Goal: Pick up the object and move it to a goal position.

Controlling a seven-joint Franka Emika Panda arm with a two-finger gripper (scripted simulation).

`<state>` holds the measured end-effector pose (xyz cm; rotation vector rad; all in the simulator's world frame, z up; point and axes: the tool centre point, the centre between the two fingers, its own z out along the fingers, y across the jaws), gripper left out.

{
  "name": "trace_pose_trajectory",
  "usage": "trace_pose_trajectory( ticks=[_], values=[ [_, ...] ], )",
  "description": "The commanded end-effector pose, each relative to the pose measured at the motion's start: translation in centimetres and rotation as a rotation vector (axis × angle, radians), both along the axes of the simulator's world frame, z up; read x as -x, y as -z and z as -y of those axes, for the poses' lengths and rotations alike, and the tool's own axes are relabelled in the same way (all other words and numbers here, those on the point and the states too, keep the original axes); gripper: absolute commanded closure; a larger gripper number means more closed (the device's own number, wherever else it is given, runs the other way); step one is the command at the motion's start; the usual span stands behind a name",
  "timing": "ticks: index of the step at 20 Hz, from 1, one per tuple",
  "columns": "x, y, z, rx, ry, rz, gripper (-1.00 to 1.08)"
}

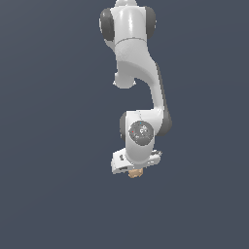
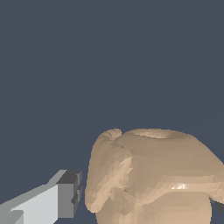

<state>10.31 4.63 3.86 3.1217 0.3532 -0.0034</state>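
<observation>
Arm: white Panda, hangs down the middle of the exterior view from the upper edge; wrist joint low, hand lowest.
Ground: flat slate-blue all round, unbroken to every edge of both views.
Gripper: white, set crosswise under the wrist; in the exterior view the fingertips are hidden behind the hand body.
Object: small tan-orange lump, peeping out directly under the gripper, touching its underside, much narrower than the hand.
Wrist view: object fills the lower part, bumpy, with a shallow dished rim on its far end; one grey-tipped finger stands just beside it with a thin gap showing; the other side is cut off by the frame edge.
Grip state: cannot tell whether clenched on the lump or slack.
Open room: wide bare ground on both sides of the arm in the exterior view.
</observation>
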Motion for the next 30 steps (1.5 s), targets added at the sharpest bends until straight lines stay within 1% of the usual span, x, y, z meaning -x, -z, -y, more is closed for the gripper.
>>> trace_pose_trajectory(
  ticks=[1, 2, 13, 18, 24, 30],
  values=[
    [-0.1, -0.1, 0.0, 0.000, 0.000, 0.002, -0.92],
    [-0.1, -0.1, 0.0, 0.000, 0.000, 0.002, 1.08],
    [-0.1, -0.1, 0.0, 0.000, 0.000, 0.002, 1.08],
    [0.2, -0.4, 0.2, 0.000, 0.000, 0.002, 1.08],
    [1.3, -1.2, 0.8, 0.000, 0.000, 0.002, 1.08],
    [3.3, -2.7, 1.9, 0.000, 0.000, 0.002, 1.08]
  ],
)
